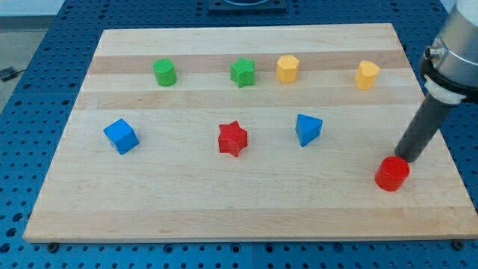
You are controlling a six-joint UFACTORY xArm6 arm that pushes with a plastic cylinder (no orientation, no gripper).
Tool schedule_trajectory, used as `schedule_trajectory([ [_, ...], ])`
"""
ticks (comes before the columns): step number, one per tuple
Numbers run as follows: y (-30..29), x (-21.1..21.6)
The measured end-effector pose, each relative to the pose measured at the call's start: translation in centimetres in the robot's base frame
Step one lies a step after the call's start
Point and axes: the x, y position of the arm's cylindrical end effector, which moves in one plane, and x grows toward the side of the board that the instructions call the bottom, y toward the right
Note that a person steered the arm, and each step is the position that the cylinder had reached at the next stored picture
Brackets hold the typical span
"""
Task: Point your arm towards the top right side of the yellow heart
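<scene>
The yellow heart (367,75) lies near the view's top right of the wooden board (246,217). My rod comes down from the view's right edge, and my tip (403,158) rests on the board well below and to the right of the heart. The tip is right at the upper right edge of a red cylinder (392,173); I cannot tell if they touch.
A yellow hexagon (287,69), a green star (243,72) and a green cylinder (164,72) line the top row left of the heart. A blue triangle (307,128), a red star (232,138) and a blue cube (121,136) sit across the middle.
</scene>
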Motion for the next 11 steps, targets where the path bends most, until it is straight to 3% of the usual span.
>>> schedule_trajectory([
  [2,-2.3,3.4],
  [3,-1.7,2.7],
  [6,8.3,-15.3],
  [7,8.8,-20.2],
  [8,4.6,-22.2],
  [10,-0.4,-11.5],
  [11,0.3,-9.4],
])
